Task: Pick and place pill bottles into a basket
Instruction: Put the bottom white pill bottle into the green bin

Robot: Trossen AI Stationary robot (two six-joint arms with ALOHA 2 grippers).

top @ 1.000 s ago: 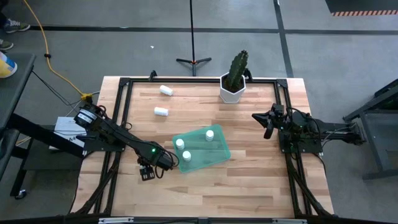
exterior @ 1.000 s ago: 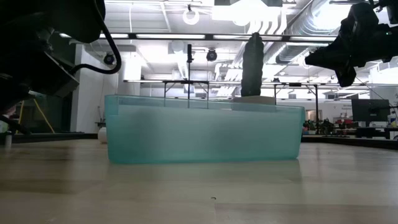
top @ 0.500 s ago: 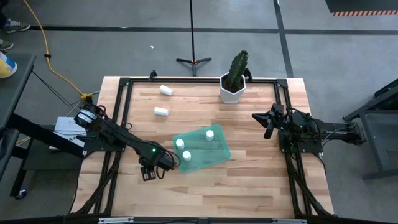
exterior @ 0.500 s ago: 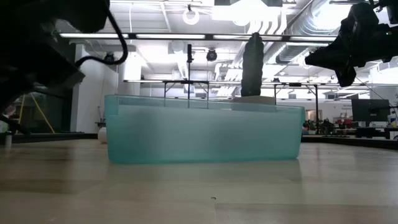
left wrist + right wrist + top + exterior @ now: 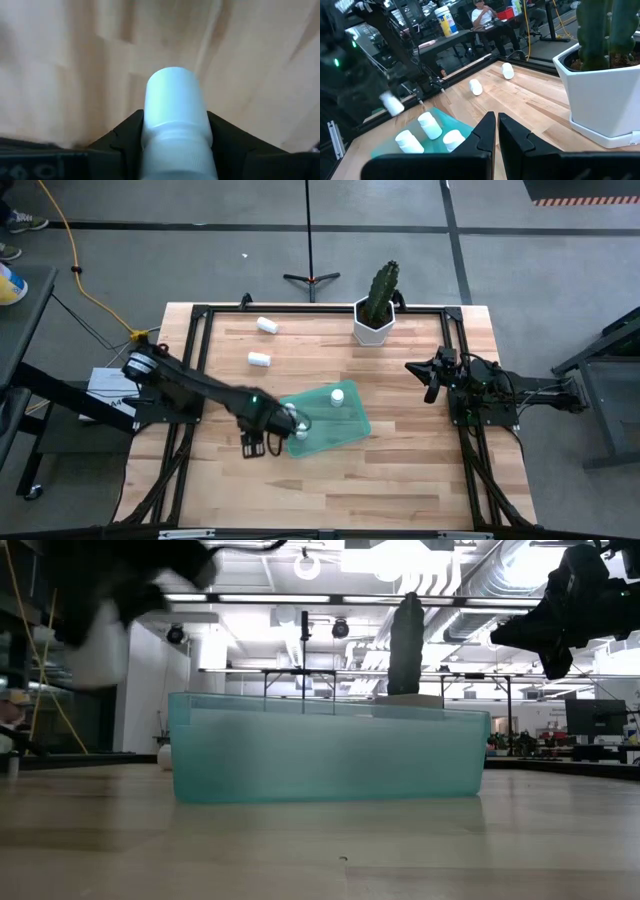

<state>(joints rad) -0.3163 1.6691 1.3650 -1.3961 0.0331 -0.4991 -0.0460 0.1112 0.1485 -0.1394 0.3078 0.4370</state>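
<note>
My left gripper (image 5: 289,419) is shut on a white pill bottle (image 5: 174,107) above the bare table, left of the teal-green basket (image 5: 352,423). The bottle also shows in the low view (image 5: 100,655) and in the right wrist view (image 5: 393,105). Three bottles stand in the basket (image 5: 430,125) (image 5: 409,141) (image 5: 452,139). Two more bottles (image 5: 266,325) (image 5: 259,359) lie on their sides on the table at the far left. My right gripper (image 5: 431,383) is shut and empty, held above the table's right side. My left gripper pinches the bottle between its two fingers (image 5: 125,137), on opposite sides of its body near the end that faces the wrist (image 5: 175,142). The bottle lies along the fingers, and its free end (image 5: 172,82) sticks out past them. It is lifted clear of the table.
A white hexagonal pot with a cactus (image 5: 377,315) stands at the table's far edge, right of the middle. A black frame (image 5: 195,330) runs around the wooden table. Bare wood lies near and to the right of the basket.
My left gripper has gone up and toward the table's right and far edge, from beside the basket's near left corner to above the table, still left of the basket. The bottle has come with it and hangs high above the table in the low view.
</note>
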